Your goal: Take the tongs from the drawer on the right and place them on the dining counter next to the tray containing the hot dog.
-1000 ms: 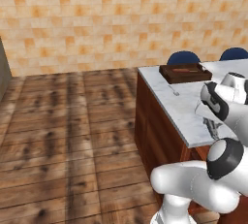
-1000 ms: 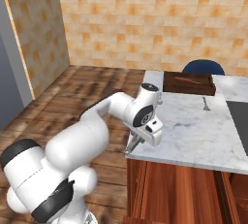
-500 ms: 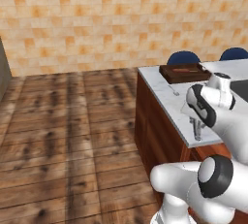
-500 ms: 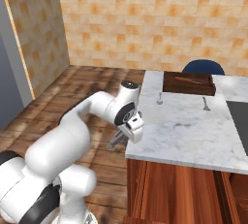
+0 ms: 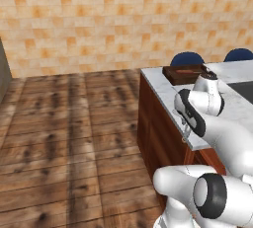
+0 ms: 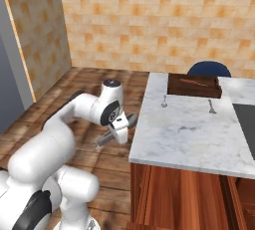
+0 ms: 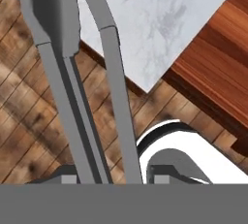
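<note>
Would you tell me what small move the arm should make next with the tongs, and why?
Probably swing the gripper right, over the dining counter, toward the tray. The tongs are held in the gripper but hang over the wooden floor, just off the slab's near corner, and the tray with the hot dog sits at the far edge.

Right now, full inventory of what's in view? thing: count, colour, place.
tongs: 1, dark grey metal, held in the gripper, off the corner of the counter above the floor
dining counter: 1, white-grey marble top on reddish-brown body, right of the arm
tray: 1, dark brown, far end of the counter top
hot dog: 1, reddish-brown, in the tray
small utensils: 2, silver, on the counter in front of the tray
stools: 2, blue, behind the counter
floor: wooden planks
wall: orange-tan tiles
gripper: 1, shut on the tongs, beside the counter edge
</note>
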Tool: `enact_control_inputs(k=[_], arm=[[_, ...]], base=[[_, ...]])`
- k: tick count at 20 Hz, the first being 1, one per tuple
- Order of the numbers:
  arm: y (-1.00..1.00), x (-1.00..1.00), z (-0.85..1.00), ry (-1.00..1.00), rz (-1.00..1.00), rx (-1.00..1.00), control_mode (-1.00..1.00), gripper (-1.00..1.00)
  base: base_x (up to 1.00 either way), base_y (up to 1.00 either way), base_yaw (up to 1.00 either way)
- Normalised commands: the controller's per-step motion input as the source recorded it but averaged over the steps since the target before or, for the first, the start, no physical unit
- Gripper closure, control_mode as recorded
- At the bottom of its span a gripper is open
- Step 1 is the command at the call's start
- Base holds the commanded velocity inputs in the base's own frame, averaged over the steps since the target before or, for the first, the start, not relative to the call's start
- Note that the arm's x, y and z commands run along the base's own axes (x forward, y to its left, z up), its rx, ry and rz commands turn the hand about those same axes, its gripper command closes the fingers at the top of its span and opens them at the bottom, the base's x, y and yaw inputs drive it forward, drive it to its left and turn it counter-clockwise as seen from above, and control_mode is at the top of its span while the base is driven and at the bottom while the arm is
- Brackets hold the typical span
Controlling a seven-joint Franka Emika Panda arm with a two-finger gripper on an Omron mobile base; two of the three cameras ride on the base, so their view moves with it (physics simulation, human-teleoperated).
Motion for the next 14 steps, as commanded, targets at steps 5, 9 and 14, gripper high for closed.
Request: enact_control_inputs(k=[5,9,14], arm=[[0.27,0.19,0.06,0.02,-0.12,-0.04,-1.00,1.00],[0.10,0.28,0.09,-0.01,0.09,-0.04,-1.00,1.00],[0.01,0.17,0.14,0.00,0.19,-0.03,-1.00,1.00]], base=[[0.00,0.00,0.00],[0.00,0.00,0.00],[0.00,0.00,0.00]])
